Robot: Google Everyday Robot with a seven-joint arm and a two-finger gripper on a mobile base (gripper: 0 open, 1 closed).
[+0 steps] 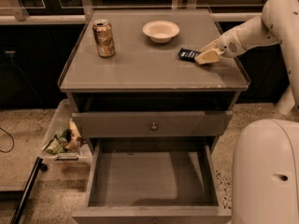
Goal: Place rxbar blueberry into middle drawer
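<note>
The rxbar blueberry [188, 54], a small dark navy bar, lies flat on the right side of the cabinet top [140, 69]. My gripper [202, 57] comes in from the right on the white arm and sits low at the bar's right end, touching or covering it. The bar's left end sticks out from under the gripper. The middle drawer [149, 181] is pulled out wide open below, near the bottom of the view, and its grey floor is bare.
A tan drink can [103, 38] stands at the top's back left and a white bowl [160, 31] at the back middle. A drawer front with a round knob [153, 125] sits above the open drawer. A bin of litter [63, 141] stands at the left. My white base [266, 171] fills the lower right.
</note>
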